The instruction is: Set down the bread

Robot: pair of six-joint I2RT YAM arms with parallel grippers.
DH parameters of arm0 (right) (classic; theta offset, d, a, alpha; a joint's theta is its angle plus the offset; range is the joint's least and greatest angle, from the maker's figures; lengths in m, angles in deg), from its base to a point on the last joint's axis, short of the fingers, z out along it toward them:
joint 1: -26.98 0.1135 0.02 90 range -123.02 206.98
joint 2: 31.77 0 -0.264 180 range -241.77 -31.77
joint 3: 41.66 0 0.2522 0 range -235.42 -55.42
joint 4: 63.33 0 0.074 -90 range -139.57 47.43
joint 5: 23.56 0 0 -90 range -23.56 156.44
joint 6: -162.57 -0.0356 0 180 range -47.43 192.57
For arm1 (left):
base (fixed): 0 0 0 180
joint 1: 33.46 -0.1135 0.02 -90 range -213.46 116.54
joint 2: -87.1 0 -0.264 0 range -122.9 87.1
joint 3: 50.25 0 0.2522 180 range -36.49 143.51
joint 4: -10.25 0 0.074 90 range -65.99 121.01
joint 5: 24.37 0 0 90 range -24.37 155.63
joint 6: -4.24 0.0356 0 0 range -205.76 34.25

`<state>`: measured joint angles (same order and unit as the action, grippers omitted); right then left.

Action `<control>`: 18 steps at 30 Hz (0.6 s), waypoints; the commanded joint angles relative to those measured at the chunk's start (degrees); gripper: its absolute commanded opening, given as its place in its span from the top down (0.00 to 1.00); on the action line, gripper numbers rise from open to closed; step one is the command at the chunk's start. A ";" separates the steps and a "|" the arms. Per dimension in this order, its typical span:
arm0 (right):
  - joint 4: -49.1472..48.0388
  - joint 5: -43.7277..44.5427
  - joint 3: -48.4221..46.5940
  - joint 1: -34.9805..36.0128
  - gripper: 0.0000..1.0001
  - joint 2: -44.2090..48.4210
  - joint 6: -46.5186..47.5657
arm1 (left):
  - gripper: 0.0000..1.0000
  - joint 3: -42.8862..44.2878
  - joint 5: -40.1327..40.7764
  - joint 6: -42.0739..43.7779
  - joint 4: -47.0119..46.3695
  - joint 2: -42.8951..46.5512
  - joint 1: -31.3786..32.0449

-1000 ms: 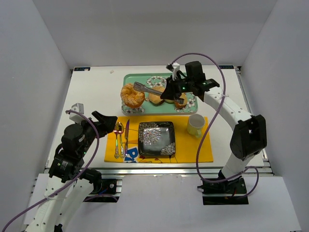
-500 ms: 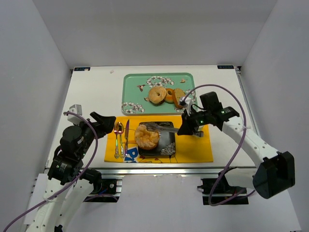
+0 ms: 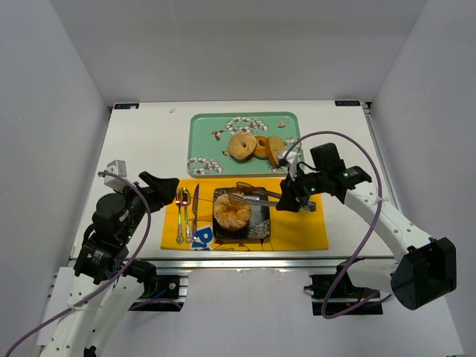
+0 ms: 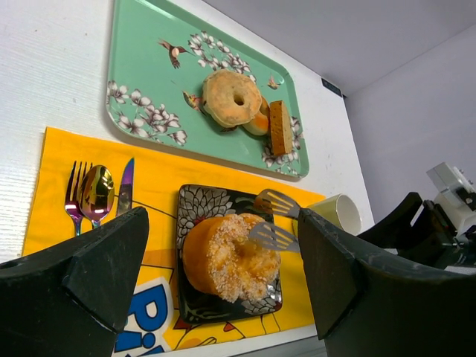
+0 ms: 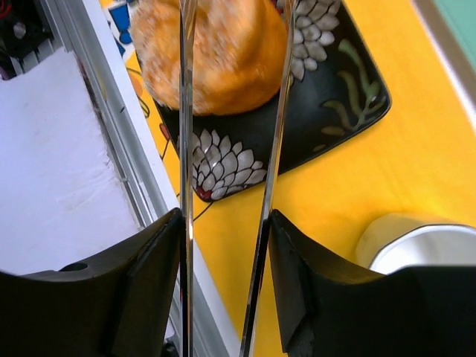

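Left wrist: tongs (image 4: 274, 219) apart over bread (image 4: 230, 256).

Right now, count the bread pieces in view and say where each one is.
3. A sugared bun sits on the black plate; a ring-shaped piece and a slice lie on the green tray. Another may hide between them.

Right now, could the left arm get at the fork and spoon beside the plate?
Probably yes. The left gripper hovers open just left of the fork and spoon, nothing lies between, and the right gripper with its tongs works over the plate.
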<state>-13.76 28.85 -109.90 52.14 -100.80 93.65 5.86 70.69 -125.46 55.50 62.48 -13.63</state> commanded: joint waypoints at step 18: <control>-16.04 9.53 -24.95 -8.38 0.54 -22.27 -17.21 | 0.10 0.19 0.21 0.42 -0.46 -0.16 0.12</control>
<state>-24.95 34.14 -128.96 43.95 -120.28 81.54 5.86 71.00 -125.63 56.06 62.96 -13.63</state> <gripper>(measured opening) 0.464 0.903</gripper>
